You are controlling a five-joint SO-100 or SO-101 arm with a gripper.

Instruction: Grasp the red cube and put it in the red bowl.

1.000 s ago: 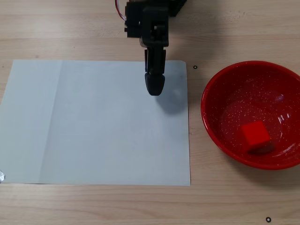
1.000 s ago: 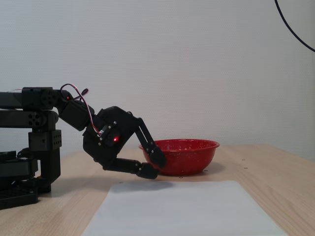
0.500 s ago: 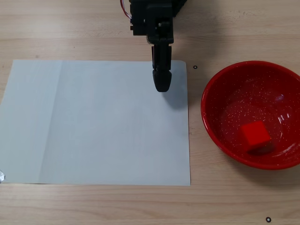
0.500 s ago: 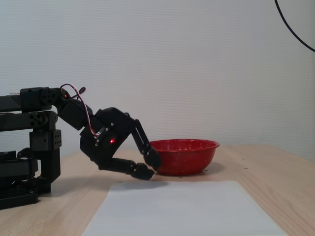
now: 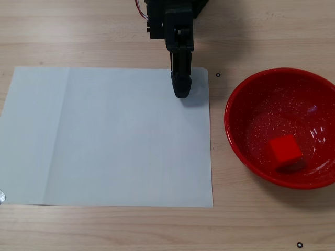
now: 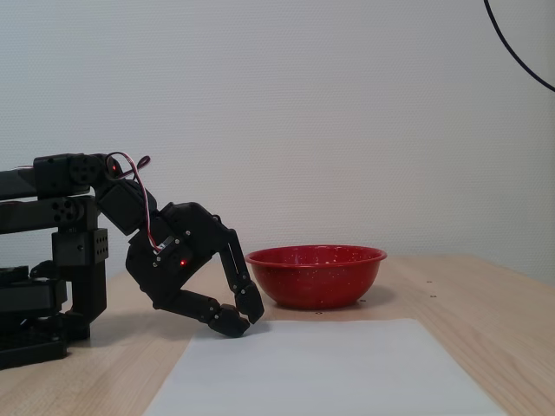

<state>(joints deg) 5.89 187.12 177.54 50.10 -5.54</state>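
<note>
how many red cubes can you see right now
1. The cube lies inside the bowl, toward its lower side in the top-down fixed view. In the side fixed view the bowl's wall hides it.

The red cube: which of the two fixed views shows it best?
The fixed view looking down shows the red cube fully, lying inside the red bowl. In the side fixed view, the bowl's wall hides it.
</note>
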